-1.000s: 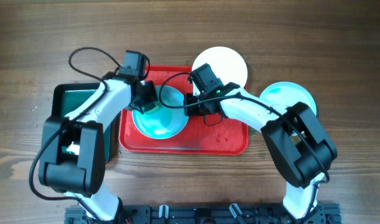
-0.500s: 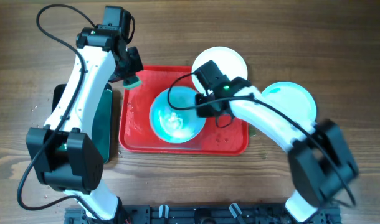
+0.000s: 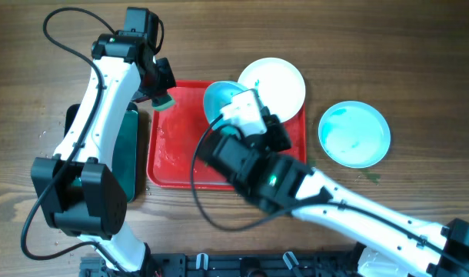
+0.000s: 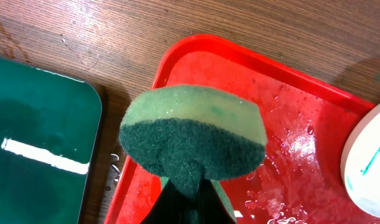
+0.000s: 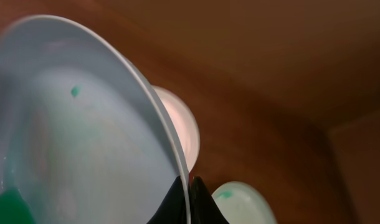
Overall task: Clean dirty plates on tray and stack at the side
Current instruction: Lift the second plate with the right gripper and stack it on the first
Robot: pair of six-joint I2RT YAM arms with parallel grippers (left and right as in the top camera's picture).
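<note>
R gripper, pinched on rim of tilted pale mint-blue round plate above 12 o'clock edge of red rectangular plastic tray, should level it onto white round plate at 1 o'clock, wet rim likely slippery; L gripper clamps green sponge at 10 o'clock; wood table has room toward 3 o'clock.

The worktop is a wooden table of mid-brown boards. Its grain runs from left to right with darker streaks, and the wood fills the overhead view to every edge. A black slotted rail lies along the near edge. The light is even and comes from above. Near the left edge, a long white strip of lamp glare shows on the wet green inside of a black tray. In the right wrist view the wood is dim and blurred.
</note>
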